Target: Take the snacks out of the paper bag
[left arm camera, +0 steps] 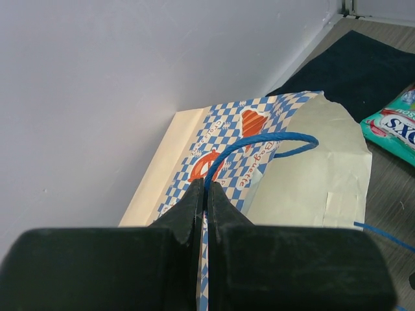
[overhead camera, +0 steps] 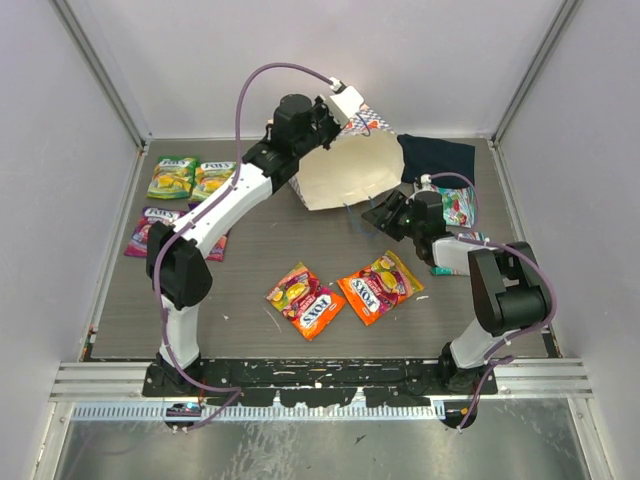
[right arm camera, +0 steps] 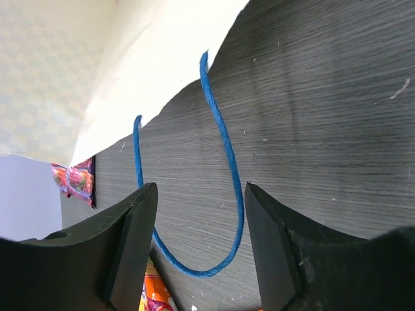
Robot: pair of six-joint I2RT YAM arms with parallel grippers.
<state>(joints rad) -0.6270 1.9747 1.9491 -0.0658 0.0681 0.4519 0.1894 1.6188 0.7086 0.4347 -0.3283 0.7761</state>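
The left gripper [left arm camera: 205, 189] pinches the paper bag [overhead camera: 348, 176] by one handle; the bag's mouth lies just ahead of the spread right gripper [right arm camera: 198, 192].

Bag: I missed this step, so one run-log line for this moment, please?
left gripper: shut on one bag handle | right gripper: open above handle | bag: mouth open | orange pouches: out of bag

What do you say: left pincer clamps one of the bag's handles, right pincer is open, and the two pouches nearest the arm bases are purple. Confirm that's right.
Wrong colour: the top external view shows those two pouches are orange, not purple. The left pincer does clamp one handle of the paper bag, and the right pincer is open.
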